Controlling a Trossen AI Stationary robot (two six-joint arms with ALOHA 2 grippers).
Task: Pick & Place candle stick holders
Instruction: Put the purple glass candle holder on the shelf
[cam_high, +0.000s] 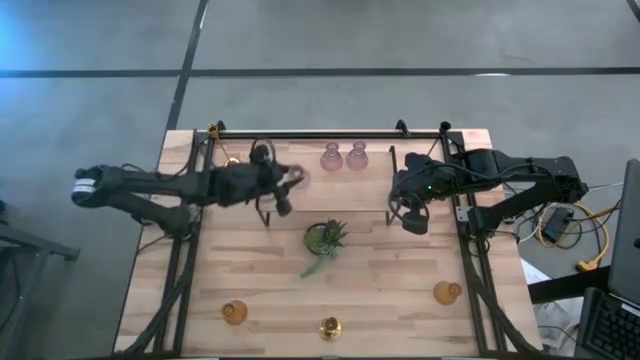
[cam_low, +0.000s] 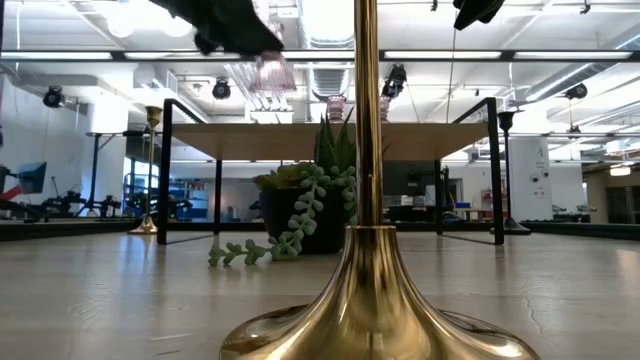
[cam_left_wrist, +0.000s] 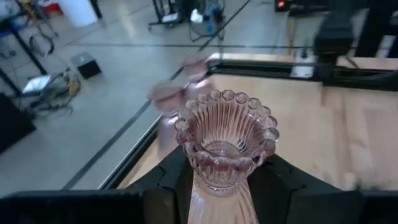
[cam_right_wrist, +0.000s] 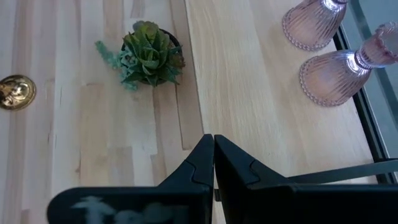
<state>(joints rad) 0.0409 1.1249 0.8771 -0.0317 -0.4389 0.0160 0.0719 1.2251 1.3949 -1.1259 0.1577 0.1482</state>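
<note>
Left tool (cam_left_wrist: 217, 186) around pink holder (cam_left_wrist: 225, 140); aloft

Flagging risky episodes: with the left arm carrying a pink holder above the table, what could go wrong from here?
The left gripper holds the ribbed pink glass holder by its narrow stem; it might slip or tilt. Setting it by the two pink holders at the far edge could knock them. The right gripper, shut, waits nearby.
</note>
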